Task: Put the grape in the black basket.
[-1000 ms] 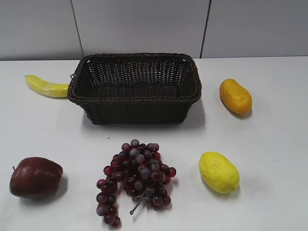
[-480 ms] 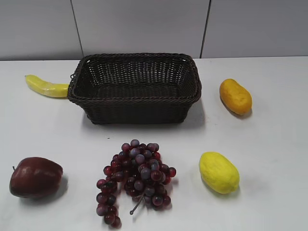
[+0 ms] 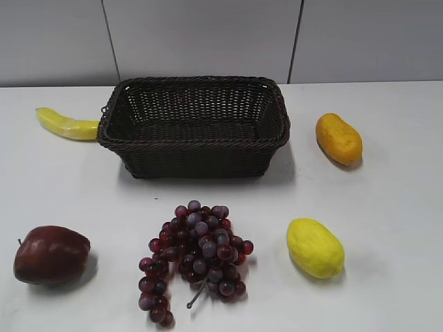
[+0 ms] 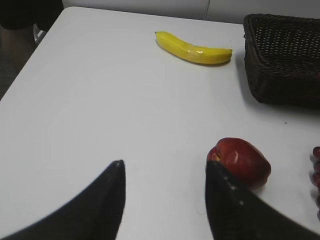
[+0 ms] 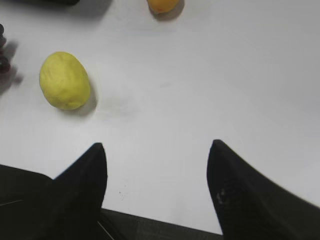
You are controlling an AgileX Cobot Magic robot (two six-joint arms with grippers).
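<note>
The grape point(image 3: 197, 256), a bunch of dark red-purple grapes with a thin stem, lies on the white table at the front centre. Its edge shows in the left wrist view point(image 4: 316, 170) and in the right wrist view point(image 5: 3, 55). The black basket point(image 3: 194, 142) stands behind it, empty, and shows at the top right of the left wrist view point(image 4: 282, 60). My left gripper point(image 4: 165, 165) is open and empty over the table's front left. My right gripper point(image 5: 157, 147) is open and empty over the front right edge. Neither gripper shows in the exterior view.
A dark red apple point(image 3: 50, 254) lies at the front left, just beyond my left gripper's right finger point(image 4: 242, 161). A banana point(image 3: 66, 124) lies left of the basket. A yellow lemon point(image 3: 315, 247) and an orange fruit point(image 3: 338, 138) lie at the right.
</note>
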